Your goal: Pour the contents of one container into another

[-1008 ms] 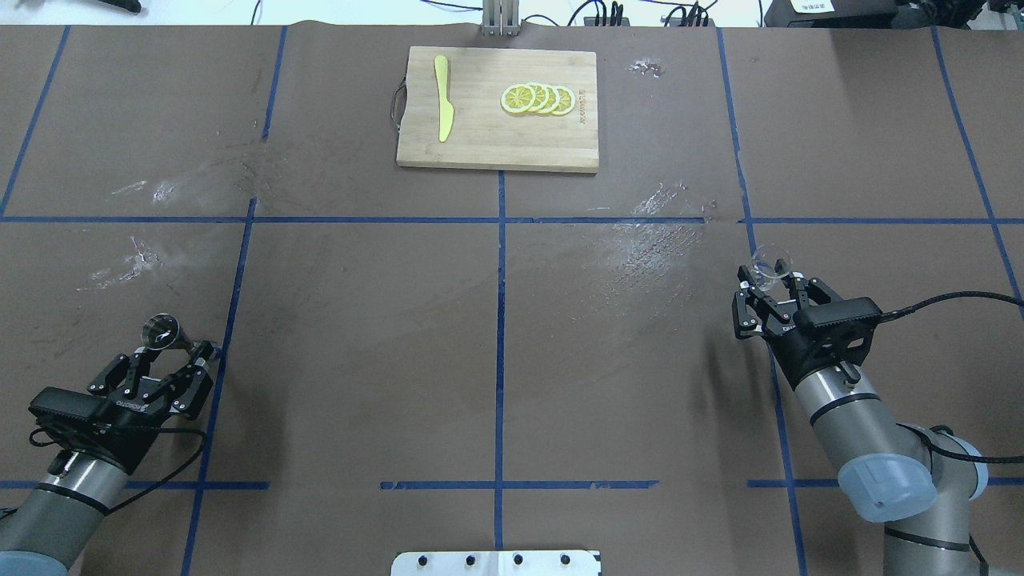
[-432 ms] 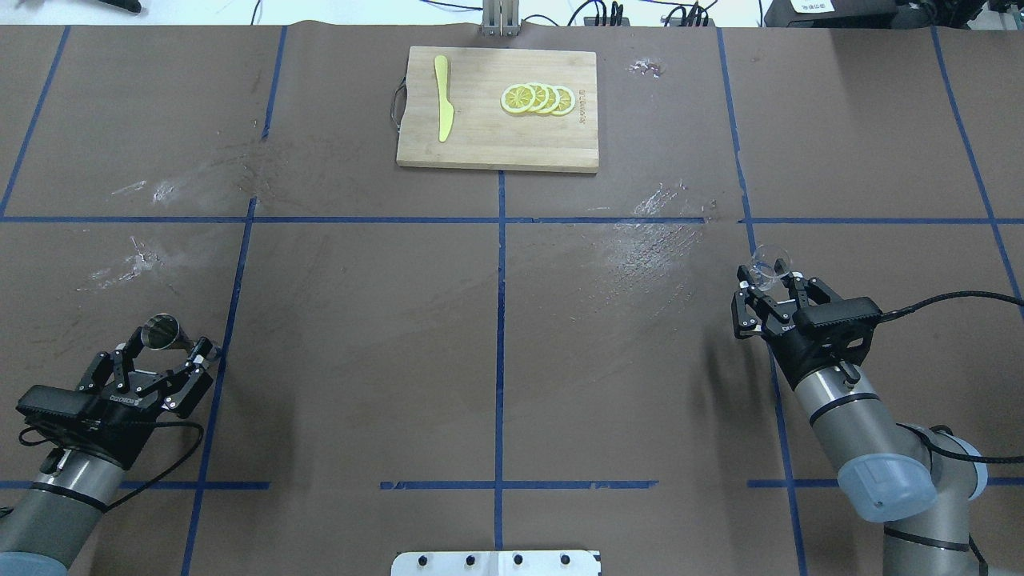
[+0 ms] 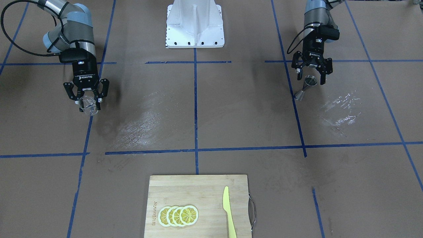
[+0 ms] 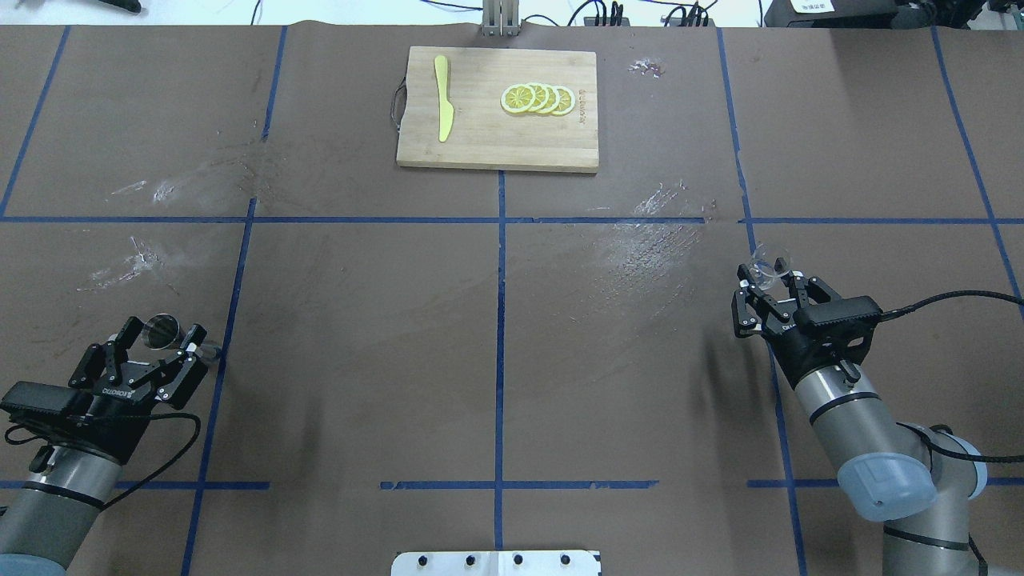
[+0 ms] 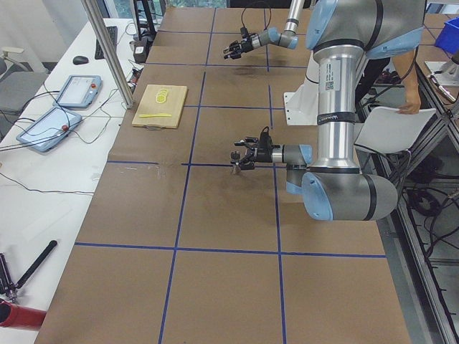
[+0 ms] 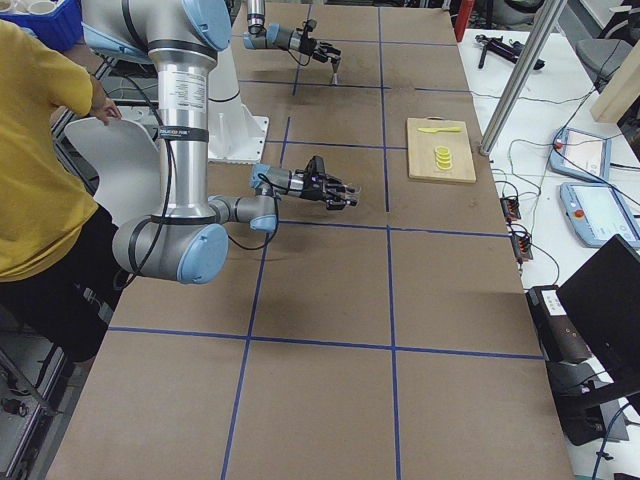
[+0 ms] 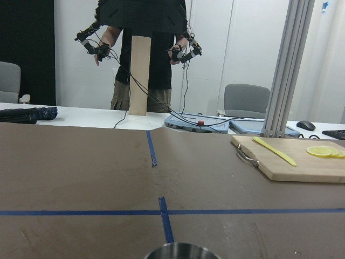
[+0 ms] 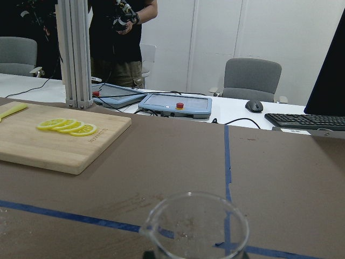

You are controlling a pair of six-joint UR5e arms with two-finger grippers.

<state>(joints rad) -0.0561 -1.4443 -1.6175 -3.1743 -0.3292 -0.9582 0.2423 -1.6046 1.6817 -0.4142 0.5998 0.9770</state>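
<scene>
The metal jigger (image 4: 163, 329) stands upright on the brown table at the near left, its base (image 3: 300, 95) on the paper. My left gripper (image 4: 161, 333) is open, with a finger on each side of the jigger's top and not gripping it. Only the jigger's rim (image 7: 180, 251) shows in the left wrist view, at the bottom edge. At the right, my right gripper (image 4: 770, 277) is shut on the small clear cup (image 4: 773, 263) and holds it upright a little above the table. The cup (image 8: 197, 225) fills the bottom of the right wrist view. I cannot tell what the cup holds.
A wooden cutting board (image 4: 480, 144) lies at the far middle of the table. On it are a yellow knife (image 4: 442, 108) and several lemon slices (image 4: 538, 98). Blue tape lines cross the brown paper. The white robot base (image 3: 195, 26) is at the near edge. A person stands beyond the table's far side.
My left gripper has opened, let go of the jigger and risen a little. The jigger stays standing. The right arm and the cup have not moved.
</scene>
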